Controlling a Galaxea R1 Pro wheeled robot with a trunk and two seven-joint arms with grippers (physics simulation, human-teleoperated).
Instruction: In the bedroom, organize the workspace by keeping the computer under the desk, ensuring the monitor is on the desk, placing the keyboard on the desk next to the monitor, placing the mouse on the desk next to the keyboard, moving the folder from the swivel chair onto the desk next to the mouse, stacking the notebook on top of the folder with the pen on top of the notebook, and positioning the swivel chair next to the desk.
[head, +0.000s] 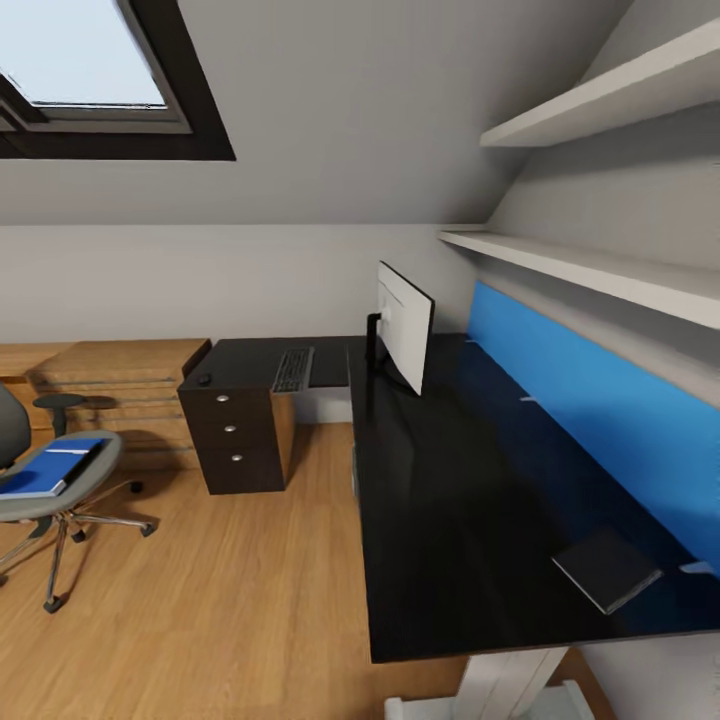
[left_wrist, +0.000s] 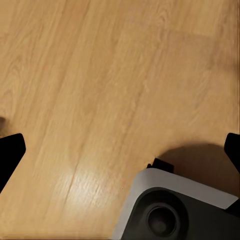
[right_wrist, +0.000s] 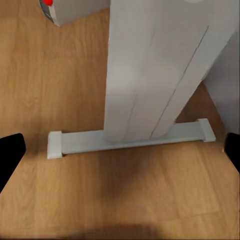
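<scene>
Desk: long L-shaped desk (head: 450, 520) with glossy black top, blue back panel and a black three-drawer unit at its far end; one white leg with a flat foot (right_wrist: 150, 75) stands on the light wood plank floor (left_wrist: 100, 75).
Monitor: wide flat screen with white back (head: 404, 325), upright at the desk's inner corner.
Keyboard: slim silver-grey keyboard with black keys (head: 293, 369), flat on the far wing of the desk, above the drawers.
Mouse: small dark mouse (head: 205, 379), near the far wing's outer edge, apart from the keyboard.
Notebook: thin dark grey notebook (head: 606, 568), at the near end of the desk, close to the blue panel.
Swivel chair: grey upholstered chair on a chrome castor base (head: 50, 490), on the floor well apart from the desk.
Folder: flat bright blue folder (head: 55, 467), lying on the chair seat.
Computer: light grey case with a red dot (right_wrist: 60, 10), on the floor near the white leg.
Left tool: black fingertips (left_wrist: 10, 152) at both picture edges, wide apart, holding nothing, over bare floor.
Right tool: black fingertips (right_wrist: 10, 155) likewise wide apart, empty, facing the desk leg.
</scene>
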